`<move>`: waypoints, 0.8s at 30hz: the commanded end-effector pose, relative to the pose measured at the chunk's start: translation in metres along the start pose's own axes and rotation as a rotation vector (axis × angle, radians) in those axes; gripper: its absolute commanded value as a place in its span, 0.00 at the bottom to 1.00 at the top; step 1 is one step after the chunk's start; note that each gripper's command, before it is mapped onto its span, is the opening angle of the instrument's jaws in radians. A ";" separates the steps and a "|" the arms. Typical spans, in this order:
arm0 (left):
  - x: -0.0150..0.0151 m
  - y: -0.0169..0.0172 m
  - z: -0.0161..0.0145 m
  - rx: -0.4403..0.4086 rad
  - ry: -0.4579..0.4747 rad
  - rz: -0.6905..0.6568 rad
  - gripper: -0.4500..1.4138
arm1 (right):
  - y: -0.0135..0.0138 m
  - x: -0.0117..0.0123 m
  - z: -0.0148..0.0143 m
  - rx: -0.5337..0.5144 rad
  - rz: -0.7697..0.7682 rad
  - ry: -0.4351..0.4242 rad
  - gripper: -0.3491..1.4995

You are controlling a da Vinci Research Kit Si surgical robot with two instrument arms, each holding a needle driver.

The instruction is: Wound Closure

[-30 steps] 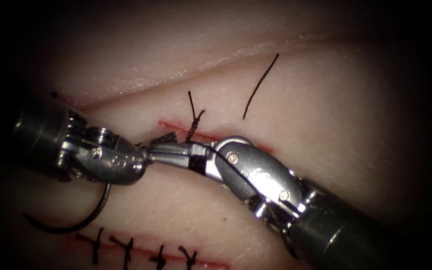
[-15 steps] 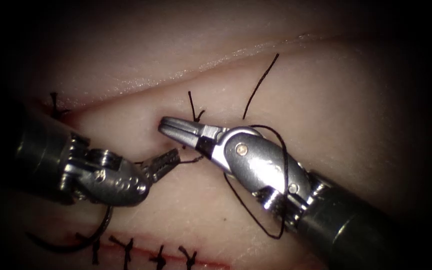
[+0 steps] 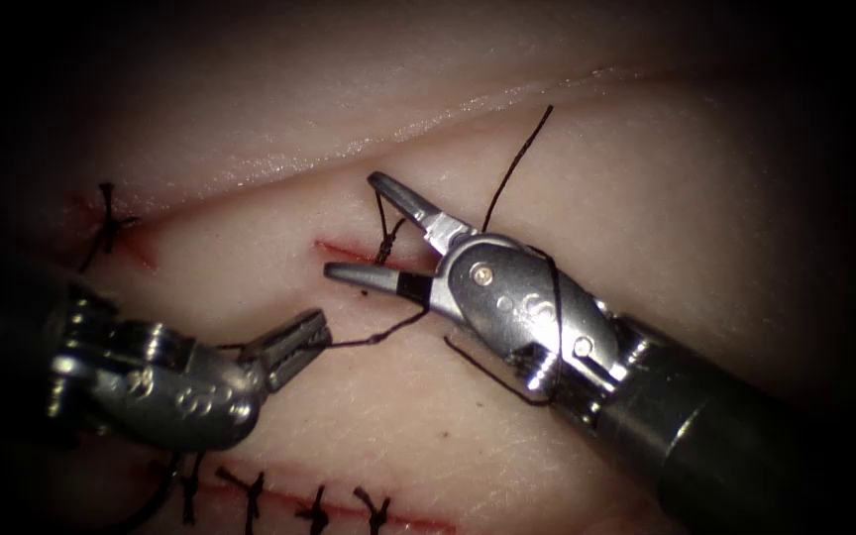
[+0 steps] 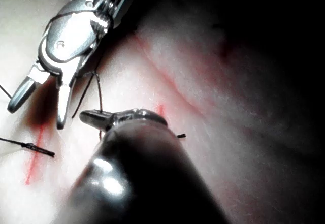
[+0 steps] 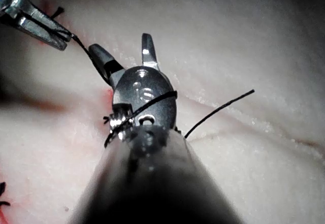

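Note:
My left tool (image 3: 301, 340) is at the lower left, shut on the black thread (image 3: 378, 337). That strand runs right and wraps around the wrist of my right tool (image 3: 357, 225). The right tool's jaws stand open and hold nothing, one on each side of the knot (image 3: 385, 244) on the red cut (image 3: 344, 249). In the left wrist view the left tool (image 4: 89, 116) pinches the thread below the open right tool (image 4: 38, 113). In the right wrist view a loop (image 5: 152, 102) crosses the open right tool (image 5: 122, 43). A dark arc of the needle (image 3: 156, 495) lies on the tissue under the left tool, mostly hidden.
A loose thread tail (image 3: 517, 163) rises up and to the right from behind the right tool. A row of tied stitches (image 3: 314, 507) closes a lower cut, and one stitch (image 3: 106, 223) sits at the upper left.
The right tool's jaws have opened and it has risen to the knot, with thread now looped around its wrist. The left tool has drawn back down and left, still holding the thread.

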 end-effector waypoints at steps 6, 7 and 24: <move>0.0000 -0.0006 0.0005 -0.002 -0.009 0.043 0.00 | -0.0010 -0.0013 0.0010 0.092 -0.025 -0.036 0.80; 0.0001 -0.0010 0.0009 -0.001 -0.009 0.069 0.00 | -0.0015 -0.0019 0.0011 0.131 -0.043 -0.045 0.77; -0.0016 -0.0031 0.0070 -0.006 -0.081 0.404 0.00 | -0.0038 -0.0026 0.0009 0.391 0.005 -0.045 0.64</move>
